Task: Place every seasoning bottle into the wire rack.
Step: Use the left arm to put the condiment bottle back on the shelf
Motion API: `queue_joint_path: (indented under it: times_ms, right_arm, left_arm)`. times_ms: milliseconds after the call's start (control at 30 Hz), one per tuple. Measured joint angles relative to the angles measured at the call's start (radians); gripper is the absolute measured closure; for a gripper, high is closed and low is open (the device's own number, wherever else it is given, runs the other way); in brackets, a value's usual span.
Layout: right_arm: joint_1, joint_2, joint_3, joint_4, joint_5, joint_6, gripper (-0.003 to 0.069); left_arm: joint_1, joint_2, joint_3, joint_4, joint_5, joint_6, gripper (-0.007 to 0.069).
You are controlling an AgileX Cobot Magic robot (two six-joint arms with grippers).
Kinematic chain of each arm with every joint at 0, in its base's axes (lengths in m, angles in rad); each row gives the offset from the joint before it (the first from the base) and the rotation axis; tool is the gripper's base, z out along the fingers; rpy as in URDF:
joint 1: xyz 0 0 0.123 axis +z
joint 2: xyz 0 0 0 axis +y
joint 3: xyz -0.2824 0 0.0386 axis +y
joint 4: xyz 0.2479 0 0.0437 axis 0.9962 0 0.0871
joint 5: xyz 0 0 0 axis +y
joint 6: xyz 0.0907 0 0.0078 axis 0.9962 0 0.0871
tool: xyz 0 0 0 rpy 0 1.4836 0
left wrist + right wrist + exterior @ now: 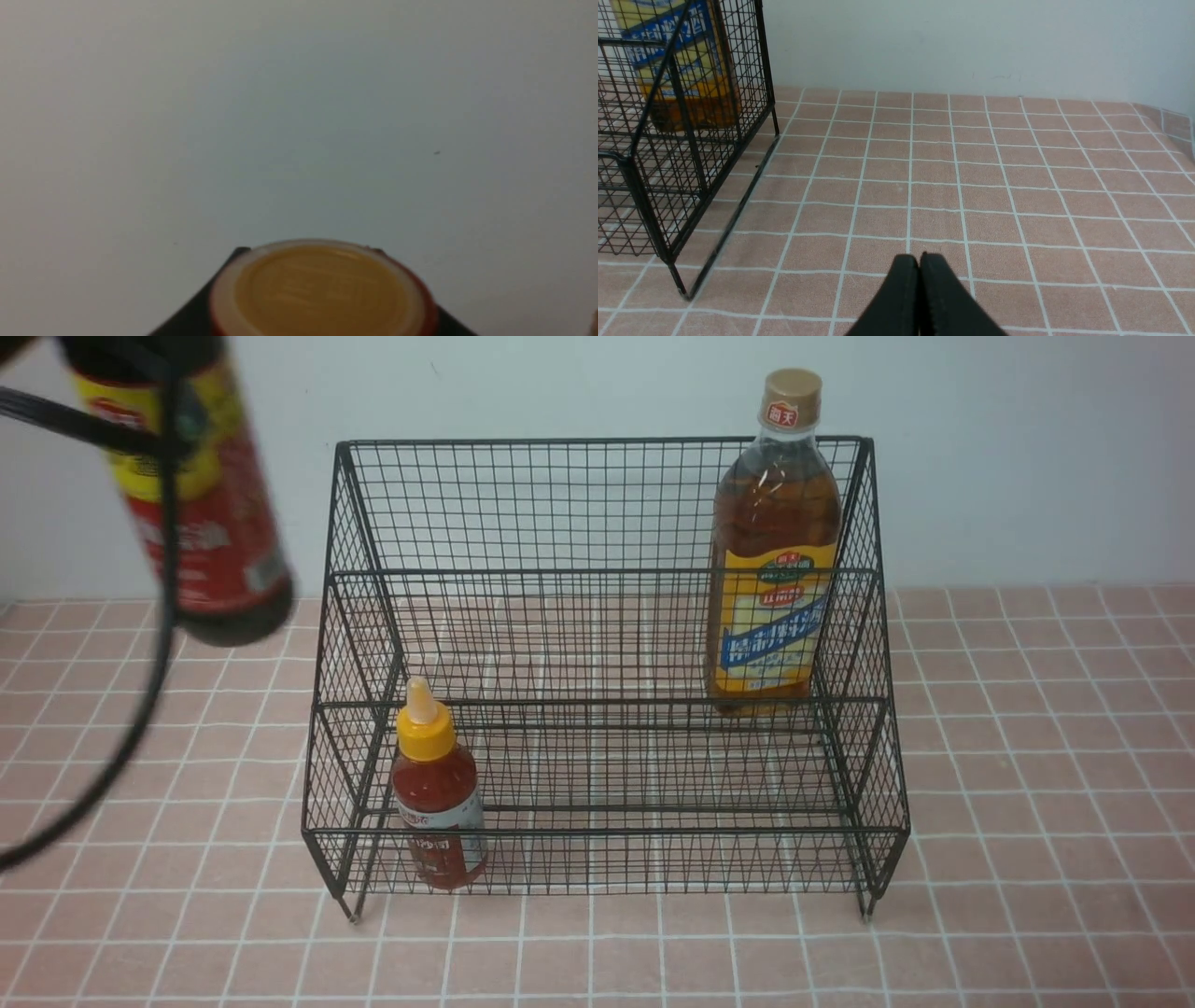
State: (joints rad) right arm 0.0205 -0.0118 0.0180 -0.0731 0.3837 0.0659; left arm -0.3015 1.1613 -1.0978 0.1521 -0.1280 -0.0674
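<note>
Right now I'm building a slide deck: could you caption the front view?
Tilted soy-sauce bottle aloft at upper left; red-sauce bottle and oil bottle stand in the wire rack.

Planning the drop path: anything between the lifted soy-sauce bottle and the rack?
Nothing visible. The soy-sauce bottle hangs left of the wire rack, with open air between. Inside, the red-sauce bottle stands at the lower tier's left end and the oil bottle at the upper tier's right; the rest is free.

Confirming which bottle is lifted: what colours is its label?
Red and yellow on the soy-sauce bottle; clearest in front view.
</note>
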Motion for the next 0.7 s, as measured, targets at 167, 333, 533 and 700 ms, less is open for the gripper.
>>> queue_joint_path:
  times_ms: [167,333,533,700]
  right_arm:
    - [0.0,0.0,0.0,0.0,0.0,0.0,0.0673]
    - [0.0,0.0,0.0,0.0,0.0,0.0,0.0673]
    - [0.0,0.0,0.0,0.0,0.0,0.0,0.0673]
    - [0.0,0.0,0.0,0.0,0.0,0.0,0.0673]
  left_arm:
    - [-0.039,0.055,0.0,0.004,-0.015,-0.001,0.0366]
    - [-0.04,0.116,0.0,0.005,-0.015,-0.001,0.0366]
    - [-0.04,0.159,0.0,-0.004,-0.04,-0.027,0.0366]
    - [-0.04,0.18,0.0,-0.014,-0.088,-0.037,0.0366]
